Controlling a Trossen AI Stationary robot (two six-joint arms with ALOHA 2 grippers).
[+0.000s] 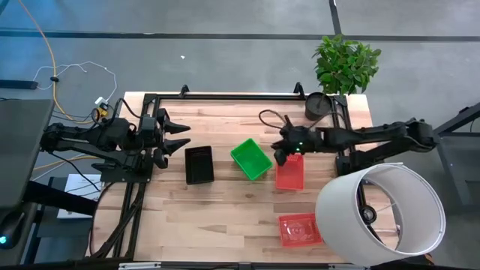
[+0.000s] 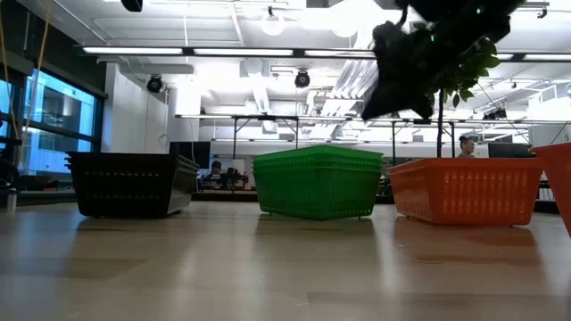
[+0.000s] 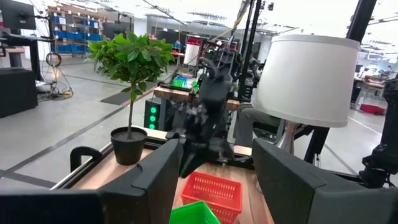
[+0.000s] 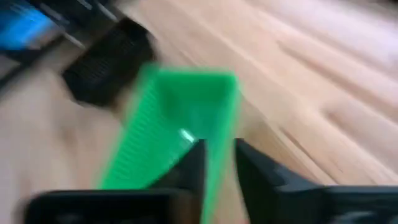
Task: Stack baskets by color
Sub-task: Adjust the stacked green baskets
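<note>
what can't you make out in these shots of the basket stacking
- Red slotted plastic basket near the table's front edge: in the high view the large white cylindrical lampshade covers its right end.
- Stack heights: the low view shows the black slotted plastic basket and green slotted plastic basket side-on only, so the number nested is unclear.
- Right gripper: the right wrist view is motion-blurred, so whether it touches the green basket's rim is unclear.

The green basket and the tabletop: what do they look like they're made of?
Green basket: likely moulded plastic with a slight sheen; its walls show fine, regular vertical slots. Table: looks like wood, light butcher-block planks with visible grain and seams, smooth satin finish that faintly reflects the baskets in the low view.
</note>
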